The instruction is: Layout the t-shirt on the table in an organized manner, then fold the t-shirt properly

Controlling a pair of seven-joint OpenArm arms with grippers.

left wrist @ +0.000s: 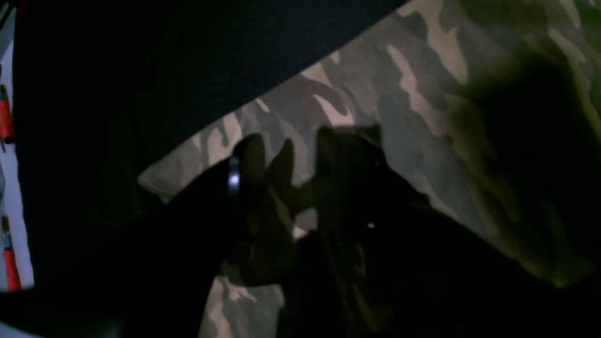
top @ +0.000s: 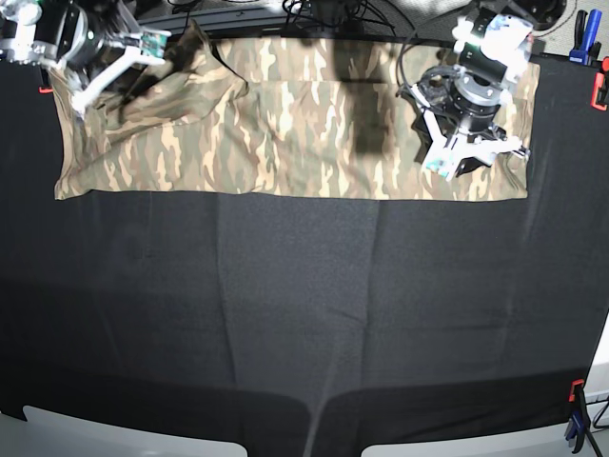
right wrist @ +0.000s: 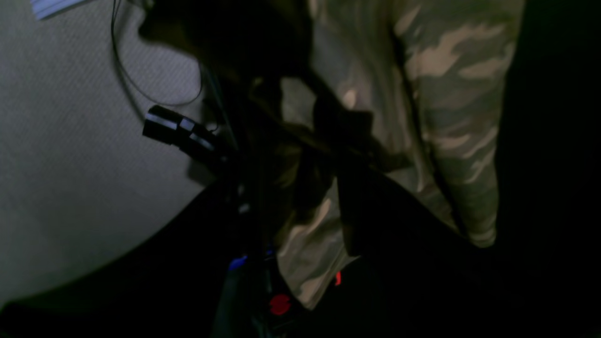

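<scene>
Camouflage t-shirt (top: 285, 124) folded into a long band along the counter's (top: 304, 314) far edge.

Tan, olive and cream blotches, mostly flat; its end by the right gripper (top: 143, 46) is rumpled and lifted, no cloth between the part-open jaws. The left gripper (top: 473, 157) hovers over the other end; its jaws are empty. No readable writing shows.
</scene>
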